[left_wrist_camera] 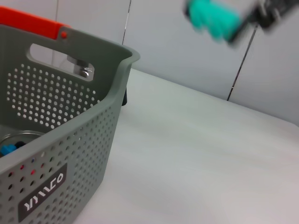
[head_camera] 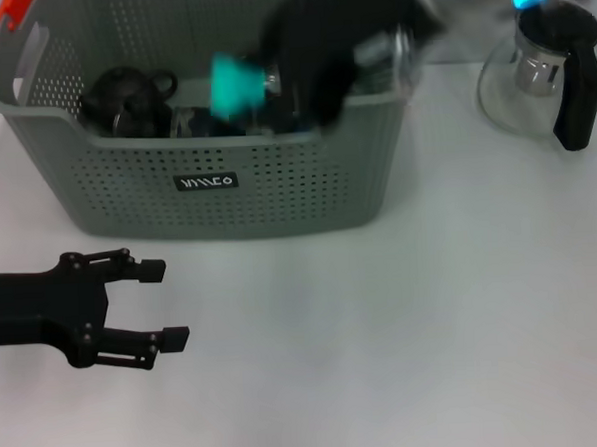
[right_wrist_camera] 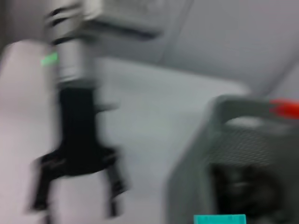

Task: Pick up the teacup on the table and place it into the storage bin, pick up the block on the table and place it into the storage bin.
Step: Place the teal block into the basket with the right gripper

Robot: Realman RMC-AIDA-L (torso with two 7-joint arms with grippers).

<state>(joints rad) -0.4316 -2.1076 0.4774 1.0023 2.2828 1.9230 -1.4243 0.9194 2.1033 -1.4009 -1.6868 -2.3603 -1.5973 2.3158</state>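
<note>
Your right tool is gripping the teal block above the storage bin. The dark teacup is already lying inside. Next you open the fingers there. Your left tool is waiting open over the desk.

Lab-like test bench: bare white table, plain grey panel walls

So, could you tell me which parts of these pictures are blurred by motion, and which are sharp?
Head view: the right gripper with the teal block smears over the storage bin; the left gripper is crisp. Left wrist view: only the block and the right gripper are streaked. Right wrist view: blurred except for the block.
</note>
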